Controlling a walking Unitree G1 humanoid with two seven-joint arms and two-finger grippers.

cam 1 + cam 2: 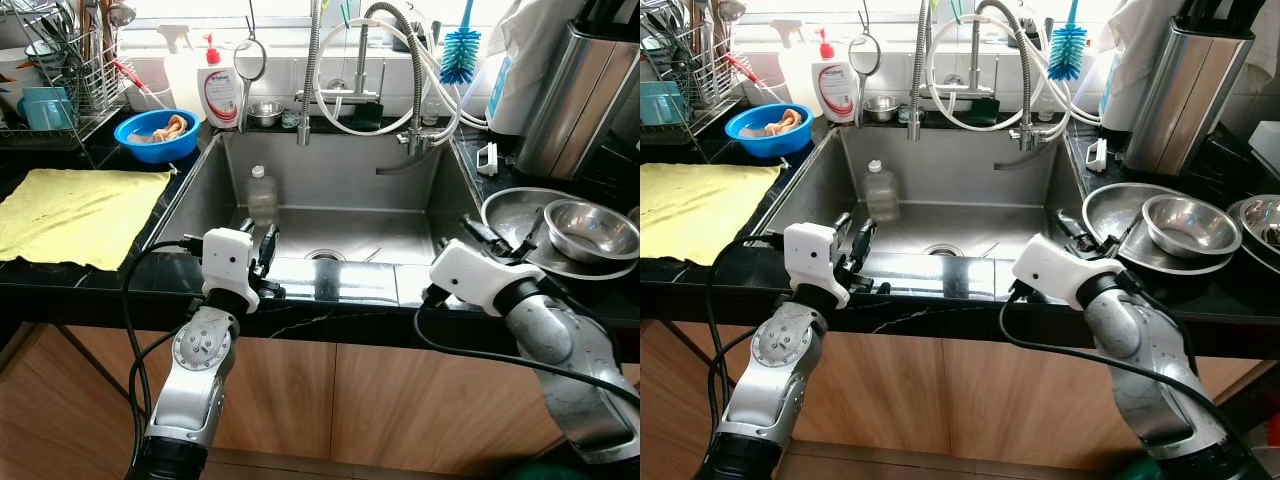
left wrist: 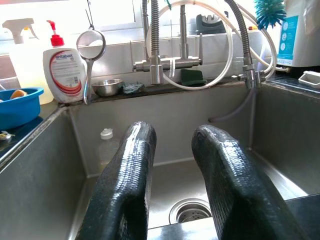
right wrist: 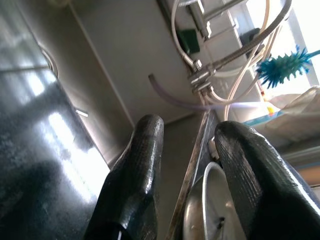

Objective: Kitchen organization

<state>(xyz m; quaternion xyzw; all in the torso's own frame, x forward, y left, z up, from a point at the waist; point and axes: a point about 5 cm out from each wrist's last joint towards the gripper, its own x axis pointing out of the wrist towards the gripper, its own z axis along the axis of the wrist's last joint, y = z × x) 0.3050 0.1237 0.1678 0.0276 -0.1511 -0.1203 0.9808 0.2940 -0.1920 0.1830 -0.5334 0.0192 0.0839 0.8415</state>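
Observation:
A steel sink (image 1: 200,195) lies straight ahead, and a clear plastic bottle (image 1: 262,193) with a white cap stands upright at its back left. My left gripper (image 1: 258,243) hovers over the sink's front edge, open and holding nothing; in its wrist view the left gripper (image 2: 172,137) points at the bottle (image 2: 106,147) and the drain. My right gripper (image 1: 478,232) is open at the sink's front right corner, beside a wide steel pan (image 1: 515,210) that holds a steel bowl (image 1: 590,228). The right wrist view shows the right gripper (image 3: 187,127) over the pan's rim.
A yellow cloth (image 1: 80,212) covers the left counter, with a blue bowl (image 1: 156,134), dish soap bottle (image 1: 221,88), dish rack (image 1: 70,70) and teal mug (image 1: 45,108) behind it. The faucet with hoses (image 1: 345,95), a small steel bowl (image 1: 266,112) and a blue brush (image 1: 460,50) line the back. A steel canister (image 1: 575,95) stands far right.

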